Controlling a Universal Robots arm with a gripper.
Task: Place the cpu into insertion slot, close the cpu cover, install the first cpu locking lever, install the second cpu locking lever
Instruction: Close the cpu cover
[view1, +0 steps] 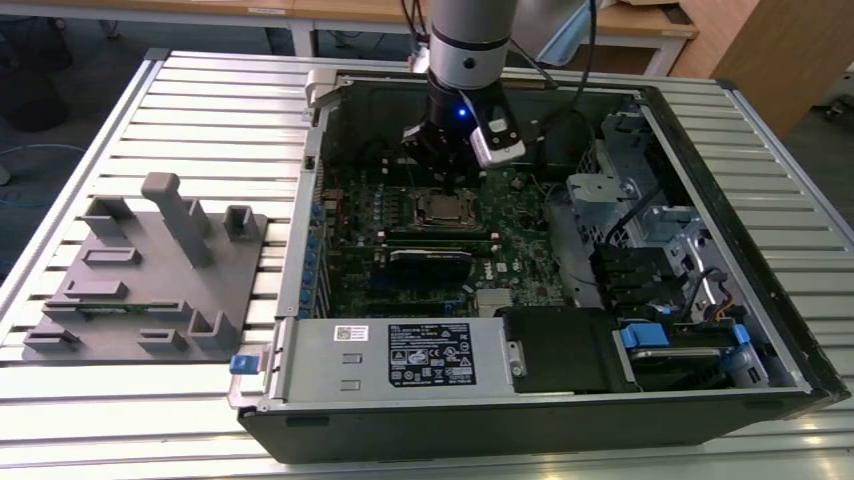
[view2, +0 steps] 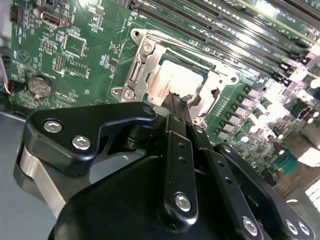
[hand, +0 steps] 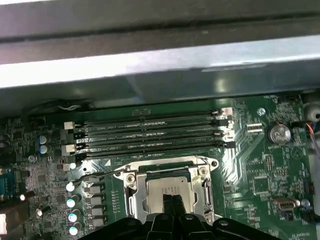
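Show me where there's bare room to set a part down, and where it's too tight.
Free, in the exterior view: the slatted table beyond the grey fixture, and the strip in front of it, beside the computer case. Crowded: inside the case, where the gripper hangs over the insertion slot by the memory slots.

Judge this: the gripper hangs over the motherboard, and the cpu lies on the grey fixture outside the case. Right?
No. The cpu sits in the insertion slot, as the first wrist view shows; the gripper does hang over the motherboard.
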